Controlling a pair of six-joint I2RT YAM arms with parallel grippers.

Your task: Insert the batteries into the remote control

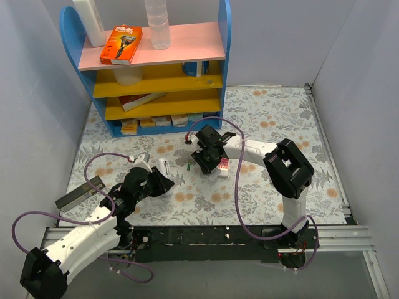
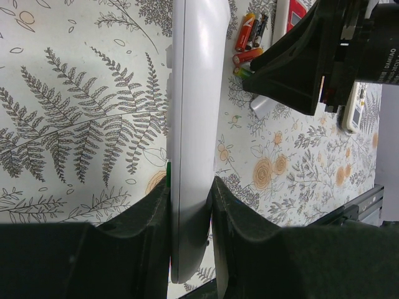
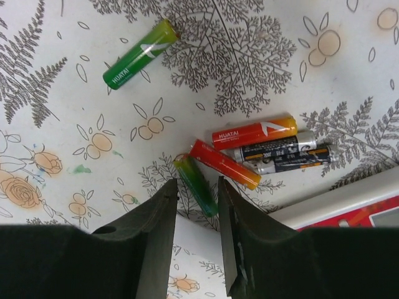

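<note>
The remote control [image 2: 193, 124] is a slim white oblong, seen edge-on, and my left gripper [image 2: 190, 205] is shut on its lower end; from the top view the remote control [image 1: 167, 169] sits just beyond the left gripper [image 1: 159, 182]. Several batteries lie loose on the floral cloth. One green battery [image 3: 196, 184] lies on the cloth between the tips of my right gripper [image 3: 196, 193], which is open and not touching it. Beside it are two red batteries [image 3: 254, 132] and two black ones [image 3: 280, 146]. Another green battery [image 3: 138, 54] lies apart at upper left.
A red-and-white remote [image 3: 349, 205] lies just right of the battery cluster. A small white flat piece [image 3: 199, 243] lies under the right jaws. A blue shelf unit [image 1: 156, 68] stands at the back left. A dark box [image 1: 81, 193] lies by the left wall.
</note>
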